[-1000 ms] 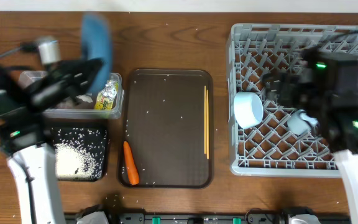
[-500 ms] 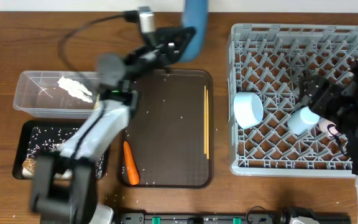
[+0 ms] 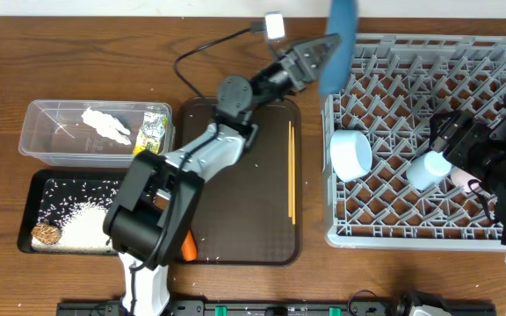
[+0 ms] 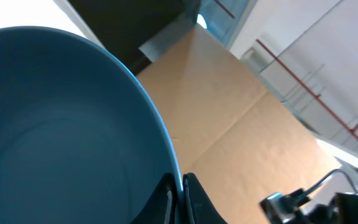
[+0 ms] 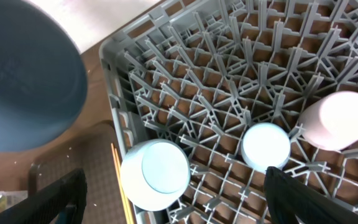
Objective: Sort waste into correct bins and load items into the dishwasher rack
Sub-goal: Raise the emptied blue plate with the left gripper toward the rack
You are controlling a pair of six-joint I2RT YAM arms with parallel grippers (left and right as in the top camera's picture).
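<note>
My left gripper (image 3: pixel 323 54) is shut on the rim of the large blue plate (image 3: pixel 342 39), held edge-on in the air over the grey dishwasher rack's (image 3: pixel 499 230) left rim; the plate fills the left wrist view (image 4: pixel 61 124) and shows in the right wrist view (image 5: pixel 23 81). In the rack lie the pale blue bowl (image 3: pixel 351 154), the light-blue cup (image 3: pixel 429 169) and the pinkish cup (image 3: pixel 460 175). My right gripper (image 5: pixel 173 193) is open over the rack. The chopsticks (image 3: pixel 292 171) and carrot (image 3: pixel 184 230) lie on the brown tray. Tissue (image 3: pixel 105 124) and foil wrapper (image 3: pixel 152 133) lie in the clear tub. Rice (image 3: pixel 86 224) and a brown lump (image 3: pixel 46 233) lie in the black tray.
The dark brown serving tray (image 3: pixel 235 175) lies at the middle with scattered rice grains. The clear tub (image 3: pixel 51 149) and black tray (image 3: pixel 33 184) stand at the left. The left arm reaches across above the serving tray.
My left gripper has swung the blue plate from above the tub at the left, across the brown tray, to the rack's left rim. The right arm has stayed over the rack.
</note>
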